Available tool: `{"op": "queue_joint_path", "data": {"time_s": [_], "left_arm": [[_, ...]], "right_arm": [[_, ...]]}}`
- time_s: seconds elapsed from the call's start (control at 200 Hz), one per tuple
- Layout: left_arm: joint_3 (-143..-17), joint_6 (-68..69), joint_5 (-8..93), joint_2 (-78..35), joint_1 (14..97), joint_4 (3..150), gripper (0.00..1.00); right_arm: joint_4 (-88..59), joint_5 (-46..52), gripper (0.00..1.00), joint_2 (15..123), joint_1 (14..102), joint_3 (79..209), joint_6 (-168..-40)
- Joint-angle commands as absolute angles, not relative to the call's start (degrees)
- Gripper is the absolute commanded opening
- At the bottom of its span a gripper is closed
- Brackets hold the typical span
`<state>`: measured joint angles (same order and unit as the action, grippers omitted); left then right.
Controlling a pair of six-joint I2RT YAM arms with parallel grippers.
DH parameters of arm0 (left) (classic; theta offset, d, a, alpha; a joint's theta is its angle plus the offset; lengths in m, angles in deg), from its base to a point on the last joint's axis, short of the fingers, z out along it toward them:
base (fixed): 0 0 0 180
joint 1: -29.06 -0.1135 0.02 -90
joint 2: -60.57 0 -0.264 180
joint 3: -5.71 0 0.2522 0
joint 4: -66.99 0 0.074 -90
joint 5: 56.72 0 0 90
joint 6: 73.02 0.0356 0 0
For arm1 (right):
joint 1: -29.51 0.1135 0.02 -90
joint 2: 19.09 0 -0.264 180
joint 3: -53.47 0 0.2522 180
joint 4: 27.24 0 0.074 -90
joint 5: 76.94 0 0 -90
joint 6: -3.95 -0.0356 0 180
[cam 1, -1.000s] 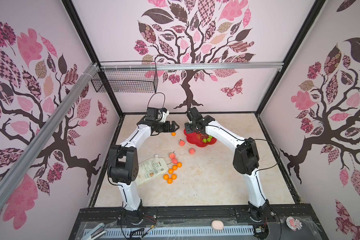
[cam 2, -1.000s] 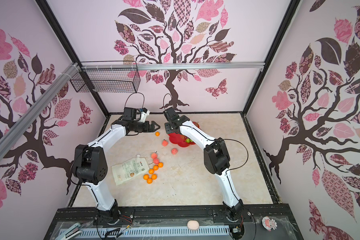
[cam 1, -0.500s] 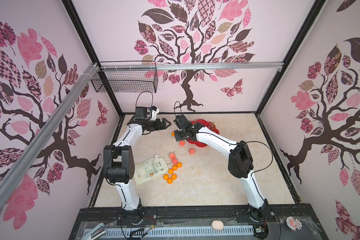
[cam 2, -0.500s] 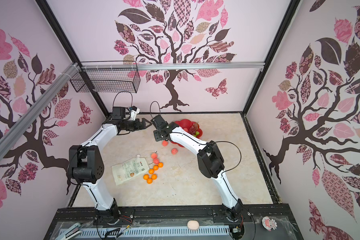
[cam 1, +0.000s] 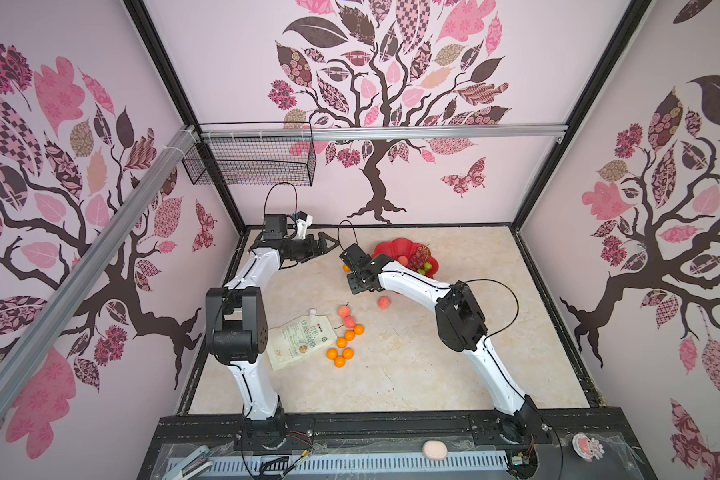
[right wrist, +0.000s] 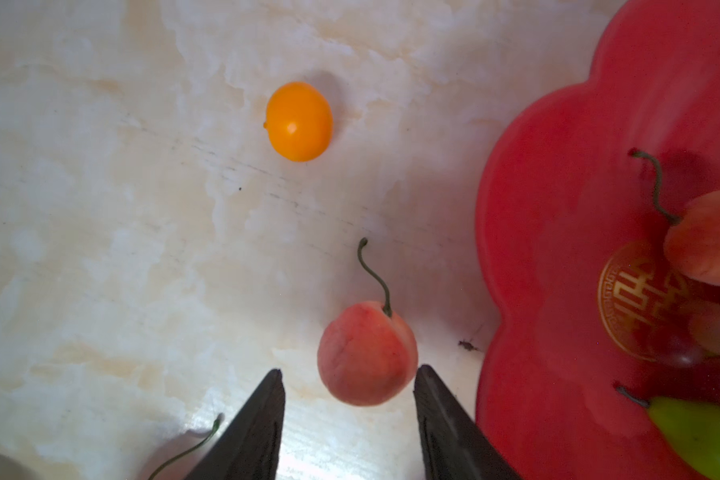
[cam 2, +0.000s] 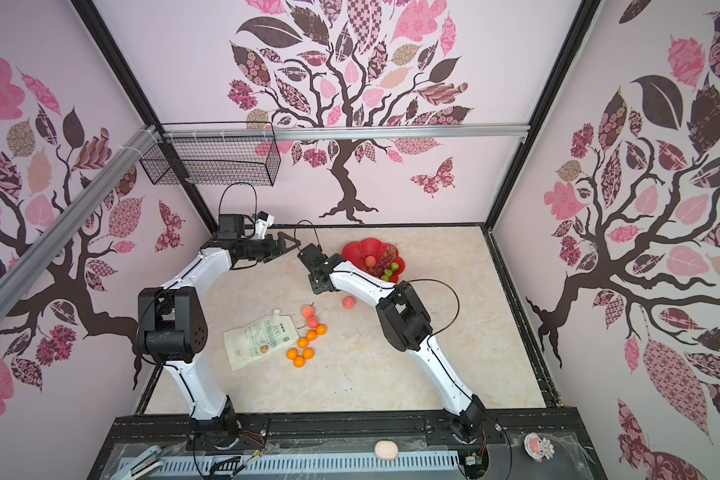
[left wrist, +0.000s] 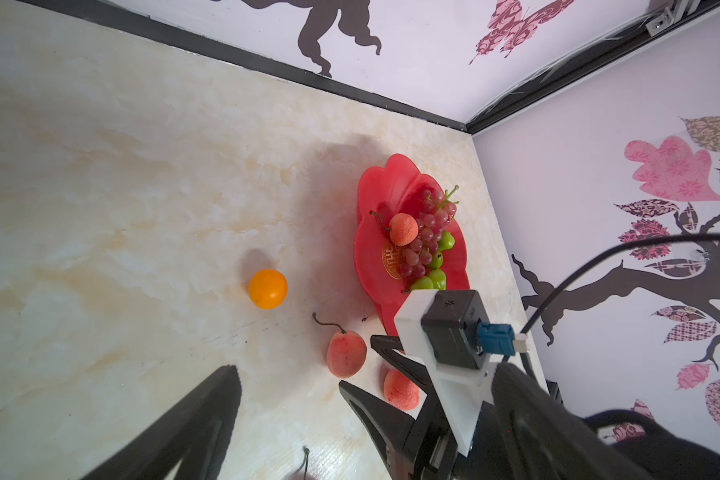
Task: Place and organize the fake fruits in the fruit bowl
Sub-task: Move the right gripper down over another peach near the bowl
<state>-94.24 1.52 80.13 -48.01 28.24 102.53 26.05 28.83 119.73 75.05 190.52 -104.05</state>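
The right wrist view is the only one that really shows the action. The right gripper [right wrist: 348, 369] has its fingers [right wrist: 262, 424] spread wider than the stemmed peach [right wrist: 366, 353] lying on the table [right wrist: 100, 249] between the tips. One tip is almost against it and the other has a clear gap, so nothing's actually gripped. In both top views that peach is buried under the gripper, and in a top view only a sliver of the lone orange [cam 1: 345, 268] peeks out, while both wrist views show it whole. The top views do give the layout though. The fruit bowl [cam 1: 385, 249] sits near the back wall, right of centre, holding a grape bunch [cam 1: 420, 258], green pears [cam 1: 427, 266] and a bowl peach [left wrist: 403, 228]. A second peach [cam 1: 383, 302] lies by the right arm, and two more peaches [cam 1: 344, 311] and a clump of oranges [cam 1: 341, 342] sit beside a white pouch [cam 1: 298, 340]. The left gripper [cam 1: 331, 244] hangs left of the bowl, jaws apart and empty, and its own view catches both fingers. The grapes are a blur in the right wrist view, and a stray stem [right wrist: 192, 444] is cut off at the edge.
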Motion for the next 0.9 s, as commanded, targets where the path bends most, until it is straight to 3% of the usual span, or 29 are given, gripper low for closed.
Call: {"op": "queue_joint_path", "data": {"time_s": [0.0,0.89], "left_arm": [[-95.8,0.7,82.1,-48.5,28.3,100.6,0.98],[-94.9,-2.6,86.4,-49.2,28.3,96.7,0.98]], "right_arm": [[28.1,31.4,0.55,124.2,75.0,194.4,-103.5],[32.4,33.6,0.57,131.7,74.9,202.7,-100.9]]}}
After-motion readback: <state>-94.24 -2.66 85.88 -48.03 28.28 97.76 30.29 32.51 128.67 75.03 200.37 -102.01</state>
